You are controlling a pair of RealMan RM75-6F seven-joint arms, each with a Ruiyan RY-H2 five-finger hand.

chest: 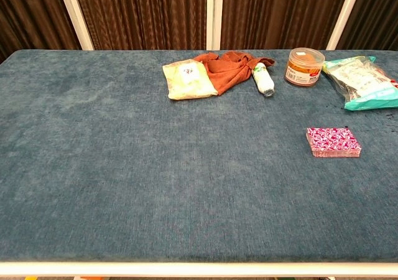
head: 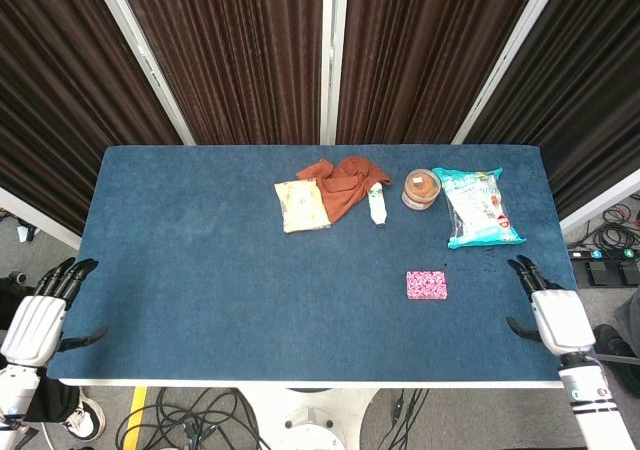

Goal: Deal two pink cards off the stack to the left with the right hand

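Pink card stack [head: 427, 285] lying untouched on blue table [head: 200, 270], right hand [head: 548, 310] empty at the near right edge with fingers apart, left hand [head: 40, 315] likewise empty and spread off the left edge.

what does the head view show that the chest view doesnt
Only the head view shows the robot's hands: the left hand off the table's left edge and the right hand at its right edge, both empty with fingers apart, plus floor cables. Only the chest view shows the pink patterned card stack from the side, so its thickness is visible. Both show the blue felt table, rust-orange cloth, pale yellow packet, small white bottle, round orange-lidded jar and teal snack bag.
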